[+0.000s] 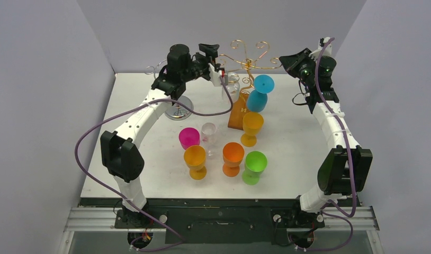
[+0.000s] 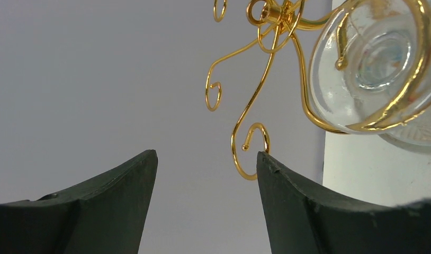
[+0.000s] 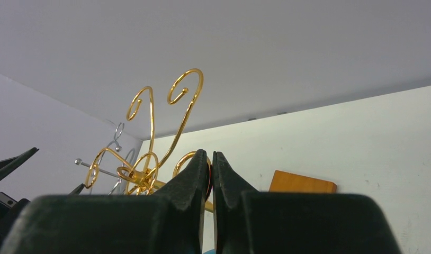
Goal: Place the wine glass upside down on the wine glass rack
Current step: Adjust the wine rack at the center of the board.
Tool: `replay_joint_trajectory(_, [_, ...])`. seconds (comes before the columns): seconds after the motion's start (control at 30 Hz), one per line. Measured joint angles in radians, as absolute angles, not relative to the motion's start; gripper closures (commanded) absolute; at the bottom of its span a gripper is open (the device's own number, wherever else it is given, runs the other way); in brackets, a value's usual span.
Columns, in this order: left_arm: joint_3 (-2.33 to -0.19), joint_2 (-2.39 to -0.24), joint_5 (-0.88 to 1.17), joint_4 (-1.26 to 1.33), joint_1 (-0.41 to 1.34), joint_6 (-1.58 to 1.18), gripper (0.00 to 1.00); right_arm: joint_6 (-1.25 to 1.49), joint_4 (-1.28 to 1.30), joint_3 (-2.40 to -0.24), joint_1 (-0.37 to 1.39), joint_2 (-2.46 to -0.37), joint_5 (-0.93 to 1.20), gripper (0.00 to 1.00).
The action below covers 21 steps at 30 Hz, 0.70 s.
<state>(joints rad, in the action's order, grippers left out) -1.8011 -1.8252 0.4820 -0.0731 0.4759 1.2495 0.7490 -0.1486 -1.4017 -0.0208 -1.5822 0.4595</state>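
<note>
The gold wire rack (image 1: 249,57) stands at the back centre on a wooden base (image 1: 238,114). A clear wine glass (image 1: 233,82) hangs upside down on it. In the left wrist view its foot (image 2: 380,58) sits in a gold loop. My left gripper (image 1: 220,74) is open and empty just left of that glass, its jaws (image 2: 206,154) wide apart in front of a rack hook (image 2: 250,151). A blue glass (image 1: 259,95) is upside down at the rack's right side. My right gripper (image 1: 284,62) is shut at a rack loop (image 3: 189,159), with wire showing between its fingertips (image 3: 212,154).
Several upright glasses stand in front of the rack: pink (image 1: 189,137), small clear (image 1: 208,131), amber (image 1: 195,160), orange (image 1: 233,156), green (image 1: 254,166) and yellow (image 1: 252,127). A silver rack's round base (image 1: 179,112) lies under the left arm. Walls close in at the back and sides.
</note>
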Motion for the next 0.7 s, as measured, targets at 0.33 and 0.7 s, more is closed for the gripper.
replay_joint_trajectory(0.33, [-1.811, -1.832, 0.501, -0.171, 0.465, 1.369, 0.33, 0.756, -0.148, -1.402, -0.025, -1.583, 0.468, 1.00])
replay_joint_trajectory(0.7, [-1.635, -1.811, 0.507, 0.043, 0.457, 1.298, 0.49, 0.776, -0.177, -1.402, -0.030, -1.600, 0.478, 1.00])
